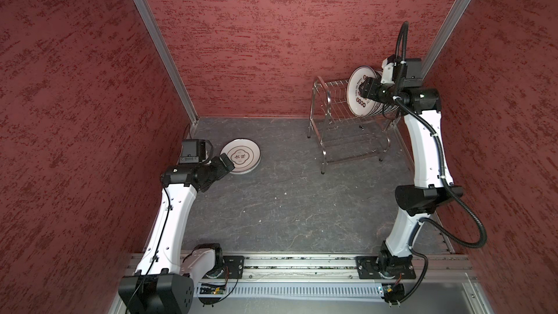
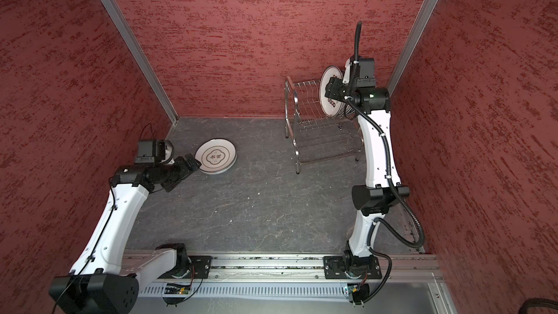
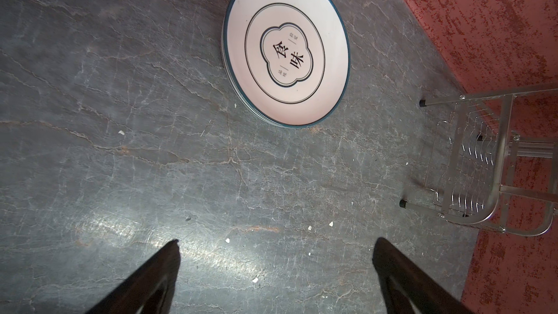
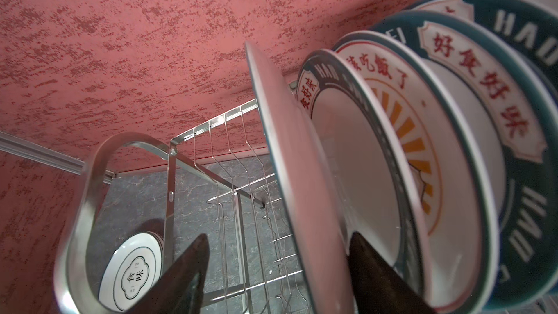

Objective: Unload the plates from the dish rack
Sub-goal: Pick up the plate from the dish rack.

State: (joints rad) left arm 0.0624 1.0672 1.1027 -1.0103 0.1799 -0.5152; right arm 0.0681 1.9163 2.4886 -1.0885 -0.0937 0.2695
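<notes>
Your right gripper straddles the front plate, jaws apart.
Grip off-centre and you'll knock the neighbouring plates; left gripper gapes, empty.

One dish rack; at least six plates standing upright in it; one flat stack of plates on the surface, its number indiscernible.

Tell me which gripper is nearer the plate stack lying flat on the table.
Left. The left gripper hovers open just beside the stack; the right gripper is across the table at the dish rack, straddling its front upright plate.
</notes>
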